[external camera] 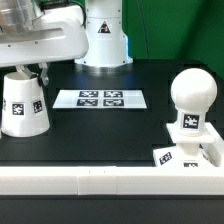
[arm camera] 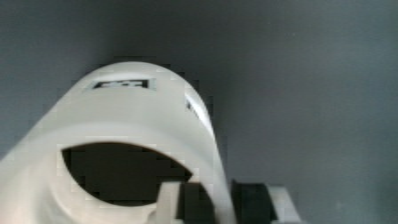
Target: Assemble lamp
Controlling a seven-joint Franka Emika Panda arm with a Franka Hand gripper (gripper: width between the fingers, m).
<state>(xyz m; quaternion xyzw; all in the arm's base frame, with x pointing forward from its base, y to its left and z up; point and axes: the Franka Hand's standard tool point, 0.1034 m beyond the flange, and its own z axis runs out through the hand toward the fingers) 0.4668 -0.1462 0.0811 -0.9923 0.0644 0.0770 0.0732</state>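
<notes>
Inspecting the exterior view first: we record the items below.
Shade (external camera: 24, 104): it stands on the black table (external camera: 110, 125) at the exterior view's left, wide end down, tagged on its side.
Gripper (external camera: 28, 70): we see it directly over the shade's top; the fingers show below the arm body, closed on the shade's rim.
Bulb (external camera: 191, 94): round ball seated upright on the base (external camera: 186, 155), at the exterior view's right, well apart from the shade.
Marker board (external camera: 100, 98): flat on the table between shade and bulb, nearer the robot pedestal.
Rail (external camera: 110, 180): long white bar along the near table edge, just in front of the base.

Wrist view: findings follow.
Shade (arm camera: 143, 130): takes up the lower left of the picture, its dark open mouth toward the camera, a tag on its outer wall.
Fingers (arm camera: 178, 205): one pad appears to sit inside the rim and one outside, closed on the wall, though the blur leaves some doubt.
</notes>
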